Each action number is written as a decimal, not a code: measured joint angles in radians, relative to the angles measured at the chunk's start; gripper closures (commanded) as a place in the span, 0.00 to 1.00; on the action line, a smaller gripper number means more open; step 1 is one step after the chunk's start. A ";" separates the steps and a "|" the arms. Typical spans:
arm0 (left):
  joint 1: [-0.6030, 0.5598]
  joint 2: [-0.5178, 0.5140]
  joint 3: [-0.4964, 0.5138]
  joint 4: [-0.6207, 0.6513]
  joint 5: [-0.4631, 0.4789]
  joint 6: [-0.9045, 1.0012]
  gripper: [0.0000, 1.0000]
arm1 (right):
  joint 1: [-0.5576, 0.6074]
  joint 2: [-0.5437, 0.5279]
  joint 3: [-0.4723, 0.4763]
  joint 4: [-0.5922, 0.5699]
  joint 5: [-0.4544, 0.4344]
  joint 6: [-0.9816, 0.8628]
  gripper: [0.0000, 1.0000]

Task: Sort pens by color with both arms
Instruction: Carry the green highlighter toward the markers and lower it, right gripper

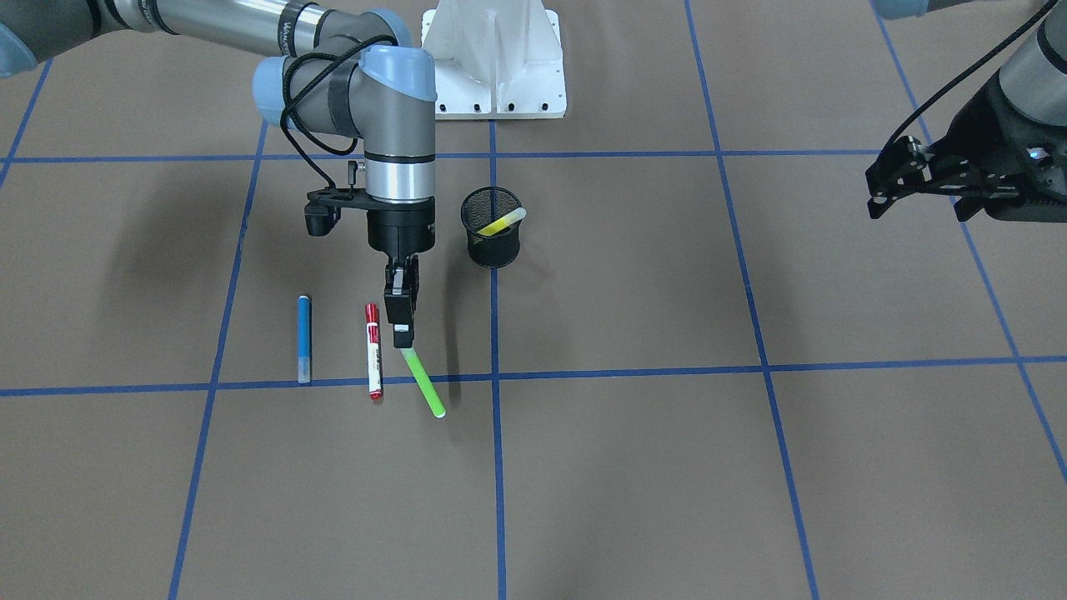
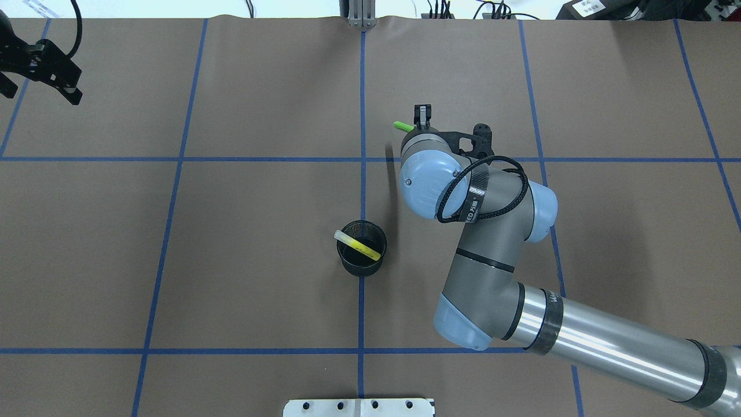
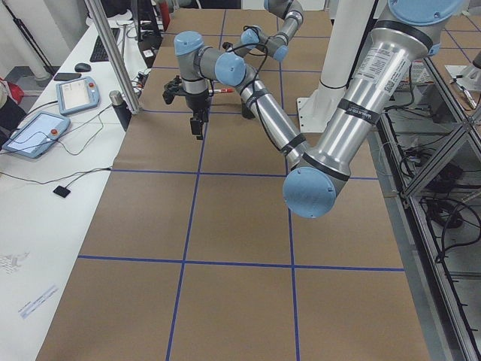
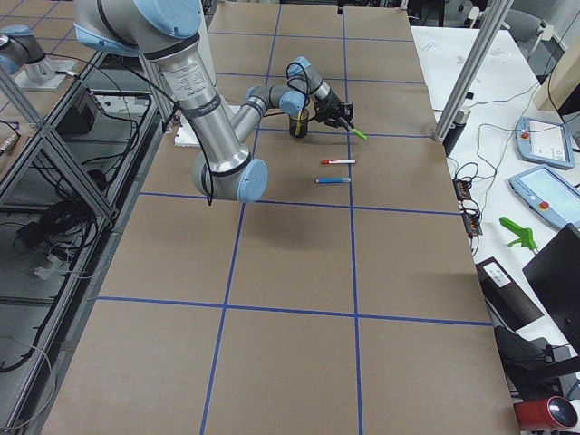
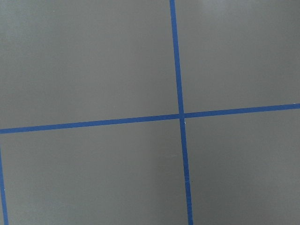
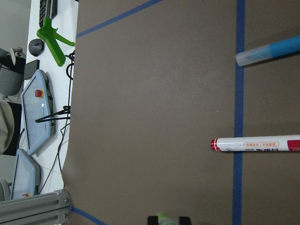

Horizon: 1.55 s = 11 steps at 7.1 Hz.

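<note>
The right gripper (image 1: 403, 336) points down at a slant over the brown paper-covered table (image 1: 667, 467), its fingers pinched onto the upper end of the lime green pen (image 1: 423, 383); the pen slants away from the fingers toward the operators' side, crossing a blue tape line (image 1: 633, 372), and I cannot tell whether its low tip touches the paper; the red-capped pen (image 1: 373, 350) lies flat just beside the gripper, its far end over the same tape line, and the blue pen (image 1: 304, 339) lies parallel to it a little farther out, toward the robot's right, the two apart from each other; on the gripper's other side, near it and on the centre tape line, stands the black mesh cup (image 1: 492, 242), upright, with the yellow pen (image 1: 500, 222) leaning inside and its pale end poking past the rim; the white pedestal base (image 1: 496, 58) sits behind the cup at the table's edge; in the overhead view the right arm's wrist and elbow cover the blue and red-capped pens entirely and leave only a short green stub showing beside the fingers; the left gripper (image 1: 919, 200) hangs well apart from all of this, above bare paper on the robot's left, its jaws spread with nothing between them; in the right wrist view a white side bench carries a teach pendant (image 6: 37, 112) and a green plastic piece (image 6: 54, 40).
</note>
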 measured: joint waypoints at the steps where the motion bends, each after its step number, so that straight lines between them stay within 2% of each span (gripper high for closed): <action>1: 0.000 0.000 0.001 0.000 0.000 -0.001 0.01 | -0.013 -0.003 -0.001 0.002 -0.004 0.015 0.84; 3: 0.001 0.003 0.005 0.000 0.000 0.000 0.01 | -0.037 -0.012 -0.003 0.003 0.001 0.037 0.84; 4: 0.002 0.005 0.007 0.000 0.000 0.000 0.01 | -0.047 -0.020 -0.004 0.003 0.003 0.040 0.81; 5: 0.002 0.008 0.010 0.000 0.000 0.000 0.01 | -0.052 -0.026 -0.004 0.003 0.004 0.041 0.68; 6: 0.001 0.010 0.010 0.000 0.000 0.000 0.01 | -0.055 -0.029 -0.003 0.003 0.004 0.041 0.46; 7: 0.001 0.010 0.010 0.000 0.000 0.000 0.01 | -0.056 -0.030 -0.001 0.003 0.005 0.041 0.40; 11: 0.001 0.005 0.002 0.002 0.000 0.000 0.01 | -0.056 -0.023 0.009 0.003 0.005 0.046 0.35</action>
